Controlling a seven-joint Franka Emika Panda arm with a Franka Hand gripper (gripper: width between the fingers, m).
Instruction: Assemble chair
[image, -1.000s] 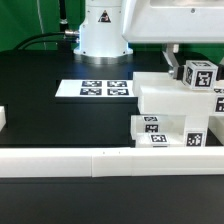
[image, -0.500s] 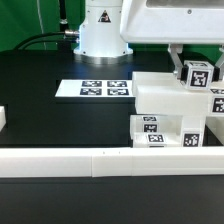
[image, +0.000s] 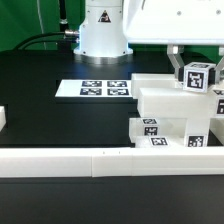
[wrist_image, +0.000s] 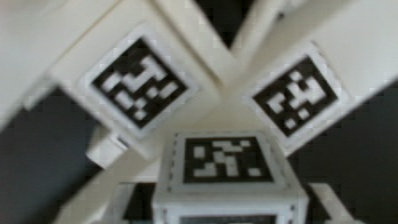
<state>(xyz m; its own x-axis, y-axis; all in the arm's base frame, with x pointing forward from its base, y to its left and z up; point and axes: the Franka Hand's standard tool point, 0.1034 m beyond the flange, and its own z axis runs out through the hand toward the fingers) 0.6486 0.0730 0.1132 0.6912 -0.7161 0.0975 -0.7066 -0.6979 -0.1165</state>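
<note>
One short square post (image: 200, 78) of the chair sits clamped between the two fingers of the claw (image: 196, 68), its black-and-white tag turned toward the exterior camera. The claw is clenched on it from above, one dark finger on each side. This grip hangs at the far right of the scene in the exterior view, right over the stacked white chair blocks (image: 168, 100). I cannot tell whether the post's lower end touches them.

Seen from the wrist, the same post (wrist_image: 226, 160) lies close under the camera with its tag facing up. Just beyond it stands the X-braced frame (wrist_image: 217, 80), a tag on either side of the crossing. The picture is blurred, so the fingers themselves are hard to make out there.

The blocks rest on the black counter (image: 40, 110), with several tags showing on their near faces. To their left in the exterior view lies the marker board (image: 100, 88), apart from them. A long low white rail (image: 80, 160) runs along the near edge.
</note>
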